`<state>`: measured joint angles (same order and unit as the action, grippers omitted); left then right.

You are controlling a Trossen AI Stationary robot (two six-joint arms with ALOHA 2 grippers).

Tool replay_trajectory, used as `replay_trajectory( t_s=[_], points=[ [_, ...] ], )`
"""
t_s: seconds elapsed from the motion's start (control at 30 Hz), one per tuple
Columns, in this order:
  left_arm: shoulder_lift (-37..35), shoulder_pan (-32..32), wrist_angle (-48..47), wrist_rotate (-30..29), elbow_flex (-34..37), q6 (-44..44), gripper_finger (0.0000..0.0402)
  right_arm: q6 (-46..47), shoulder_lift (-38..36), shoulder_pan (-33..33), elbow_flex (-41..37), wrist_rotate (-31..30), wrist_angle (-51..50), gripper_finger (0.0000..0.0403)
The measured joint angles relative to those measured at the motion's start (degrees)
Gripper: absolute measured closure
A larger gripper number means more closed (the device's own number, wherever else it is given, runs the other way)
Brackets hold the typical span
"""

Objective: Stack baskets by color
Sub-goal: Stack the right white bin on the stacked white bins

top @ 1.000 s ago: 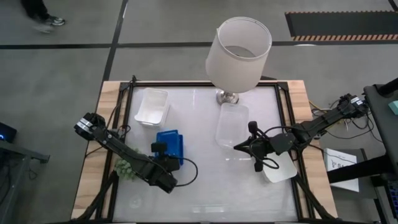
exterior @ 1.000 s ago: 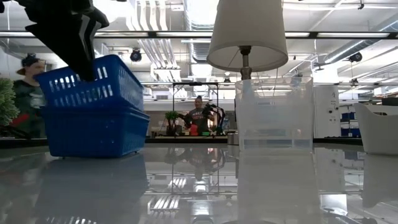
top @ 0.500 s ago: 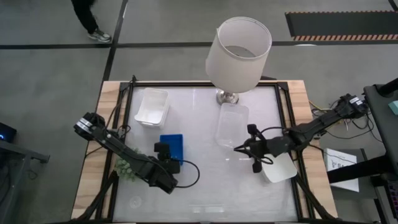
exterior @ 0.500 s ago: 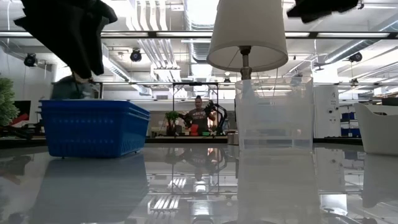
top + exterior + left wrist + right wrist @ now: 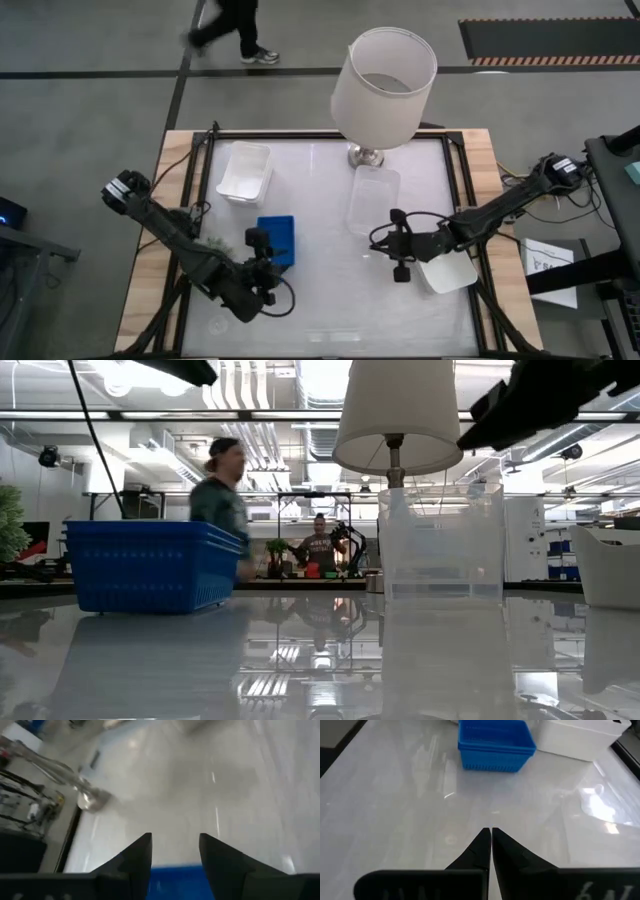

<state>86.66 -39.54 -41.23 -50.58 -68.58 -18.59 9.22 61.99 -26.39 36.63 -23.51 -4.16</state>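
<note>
Blue baskets [image 5: 275, 240] sit nested, done; white baskets [image 5: 245, 172] remain apart; left end effector [image 5: 262, 262] spread, right end effector [image 5: 398, 243] pressed together, both empty.

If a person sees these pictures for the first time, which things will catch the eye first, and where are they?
The large white lampshade lamp at the table's far edge stands out first, towering over a clear basket just in front of it. Next is the bright blue basket left of centre, with the left end effector, open, just at its near side. The right end effector, shut, hovers beside a white basket near the right edge.
</note>
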Motion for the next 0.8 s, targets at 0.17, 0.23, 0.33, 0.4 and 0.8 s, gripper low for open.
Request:
replay_trajectory(
  t_s=[0.17,0.23,0.33,0.4,0.8],
  points=[
    [-1.9,-0.2,15.3,-5.7,9.7,3.5,0.0253,-0.7,3.0,0.0,4.5,0.0,-1.8,0.0394],
    [-2.2,-0.1,20.6,-6.6,13.1,4.8,0.0253,-0.9,4.0,0.0,6.9,0.0,-3.8,0.0394],
    [-2.5,0.1,27.6,-7.0,16.5,6.2,0.0253,0.1,5.1,0.0,10.4,0.1,-8.3,0.0394],
    [-2.7,0.2,29.5,-7.0,18.0,6.6,0.0253,1.7,5.8,0.0,12.9,1.4,-12.2,0.0394],
    [-5.7,0.1,28.1,-9.1,20.3,5.9,0.0253,19.9,11.1,-0.3,28.0,8.3,-38.9,0.0390]
  ],
)
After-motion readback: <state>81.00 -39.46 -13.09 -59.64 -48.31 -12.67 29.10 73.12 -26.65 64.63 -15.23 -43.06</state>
